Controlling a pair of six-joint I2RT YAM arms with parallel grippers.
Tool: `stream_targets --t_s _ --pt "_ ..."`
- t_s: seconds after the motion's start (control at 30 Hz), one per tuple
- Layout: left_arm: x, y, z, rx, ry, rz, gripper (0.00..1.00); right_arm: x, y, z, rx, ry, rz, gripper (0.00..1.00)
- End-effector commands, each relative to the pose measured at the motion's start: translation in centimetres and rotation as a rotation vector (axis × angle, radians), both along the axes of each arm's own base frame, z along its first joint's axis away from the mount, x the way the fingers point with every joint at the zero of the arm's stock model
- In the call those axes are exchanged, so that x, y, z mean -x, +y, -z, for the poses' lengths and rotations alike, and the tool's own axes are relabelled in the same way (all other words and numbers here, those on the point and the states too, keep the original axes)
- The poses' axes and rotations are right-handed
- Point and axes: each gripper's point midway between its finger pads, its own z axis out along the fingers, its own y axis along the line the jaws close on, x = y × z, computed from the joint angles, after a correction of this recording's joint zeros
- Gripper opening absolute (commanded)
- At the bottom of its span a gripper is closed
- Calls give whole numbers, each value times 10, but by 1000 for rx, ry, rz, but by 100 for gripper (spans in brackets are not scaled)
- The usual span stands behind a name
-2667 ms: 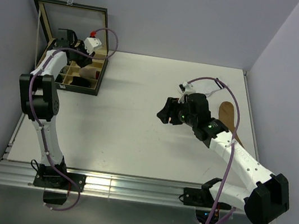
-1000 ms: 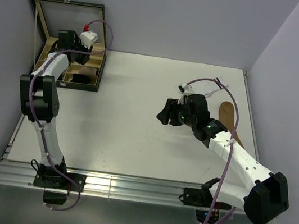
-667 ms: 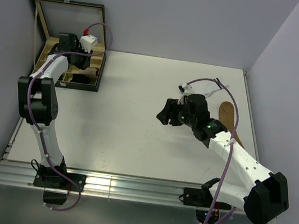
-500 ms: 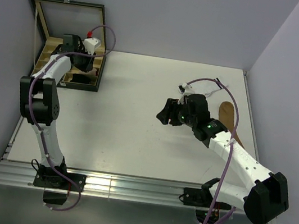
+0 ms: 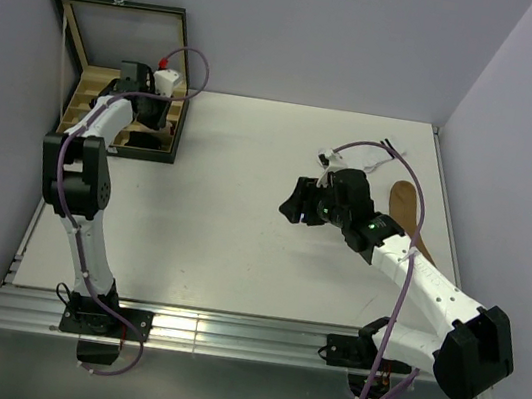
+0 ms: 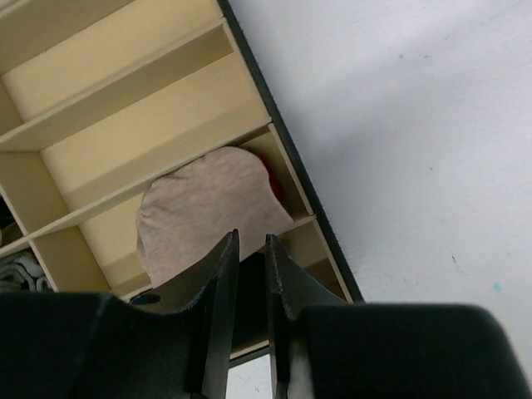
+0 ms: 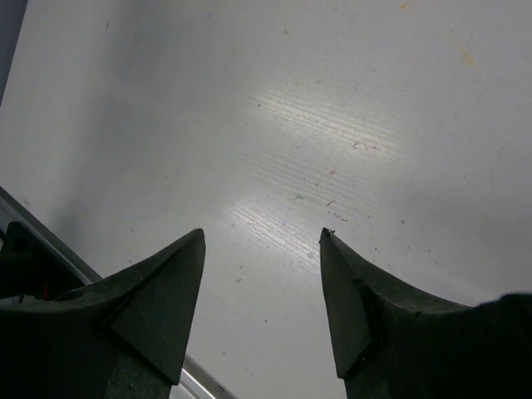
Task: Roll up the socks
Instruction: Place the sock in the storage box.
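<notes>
A rolled beige sock [image 6: 208, 208] with a bit of red cuff [image 6: 274, 184] lies in one compartment of the wooden divider box [image 6: 249, 137]. My left gripper [image 6: 250, 241] hovers just above its near edge. The jaws stand a narrow gap apart with nothing between them; a dark compartment shows through the gap. In the top view the left gripper [image 5: 148, 112] is over the box [image 5: 177, 135] at the table's far left. A flat brown paddle [image 5: 407, 214] lies at the right side. My right gripper [image 7: 262, 237] hangs open over bare table, in the top view [image 5: 296, 204] left of the brown paddle.
The box's lid [image 5: 121, 30] stands open against the back wall. Something dark [image 5: 148, 144] fills a front compartment of the box. Walls close the table at the back and on the right. The metal rail [image 5: 224, 335] runs along the near edge.
My left gripper has shifted a little toward the near side over the box and its jaws have narrowed. The right arm has not moved.
</notes>
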Motion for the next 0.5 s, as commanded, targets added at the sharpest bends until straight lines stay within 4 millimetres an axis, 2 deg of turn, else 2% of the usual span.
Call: stream_targets --t_s 0.0,0.27,0.3,0.47 --pt "-5 10 -9 -9 -22 -84 24 -6 -1 -9 -21 -40 12 64" --pt "-4 22 -8 7 -13 -226 24 -7 0 -7 -23 -33 9 64" --pt "-2 22 -1 6 15 -231 24 -7 0 -8 -22 -34 11 64" --pt "-6 23 0 14 3 -264 24 -6 -2 -5 -20 -31 16 64"
